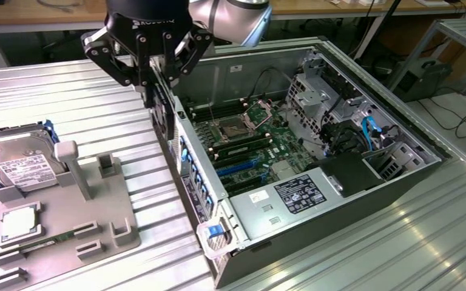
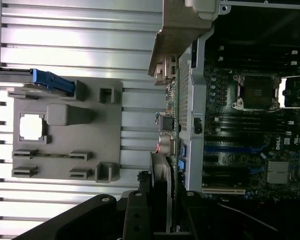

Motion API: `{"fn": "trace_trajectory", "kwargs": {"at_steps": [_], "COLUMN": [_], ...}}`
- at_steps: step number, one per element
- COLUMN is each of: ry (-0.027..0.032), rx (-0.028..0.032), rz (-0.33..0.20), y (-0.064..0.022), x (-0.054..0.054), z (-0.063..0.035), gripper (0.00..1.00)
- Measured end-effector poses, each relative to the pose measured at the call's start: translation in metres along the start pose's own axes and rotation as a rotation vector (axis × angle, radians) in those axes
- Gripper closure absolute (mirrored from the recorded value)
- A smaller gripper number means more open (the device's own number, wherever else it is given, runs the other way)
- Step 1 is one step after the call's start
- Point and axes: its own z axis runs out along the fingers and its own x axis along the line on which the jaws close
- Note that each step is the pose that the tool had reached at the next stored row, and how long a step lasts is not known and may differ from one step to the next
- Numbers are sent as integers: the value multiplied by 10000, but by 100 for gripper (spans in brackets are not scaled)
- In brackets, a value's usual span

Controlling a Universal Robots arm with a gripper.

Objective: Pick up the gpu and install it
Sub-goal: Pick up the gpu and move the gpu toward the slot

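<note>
Now pinching the gpu (image 1: 165, 118) in the gripper (image 1: 158, 82), holding it upright, edge down, just at the blue-tabbed wall of the open computer case (image 1: 330, 242) (touching it or not, cannot tell). Hanging beside the motherboard (image 1: 253, 136), well apart from the grey holder (image 1: 79, 236) and hard drive (image 1: 19, 160) at the exterior view's left.

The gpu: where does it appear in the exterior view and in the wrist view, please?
Exterior view: the gpu hangs upright from the gripper, by the computer case wall on the exterior view's left.
Wrist view: the gpu sits clamped in the gripper, beside that wall.
Shared landmark: the CPU socket on the motherboard.
</note>
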Motion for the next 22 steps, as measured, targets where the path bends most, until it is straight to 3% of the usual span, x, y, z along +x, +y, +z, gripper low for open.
{"fn": "trace_trajectory", "kwargs": {"at_steps": [16, 22], "ry": [0, 0], "rx": [0, 1], "rz": [0, 0], "y": [-11, -18], "x": [-237, -386], "z": [4, 7], "gripper": [72, 72]}}
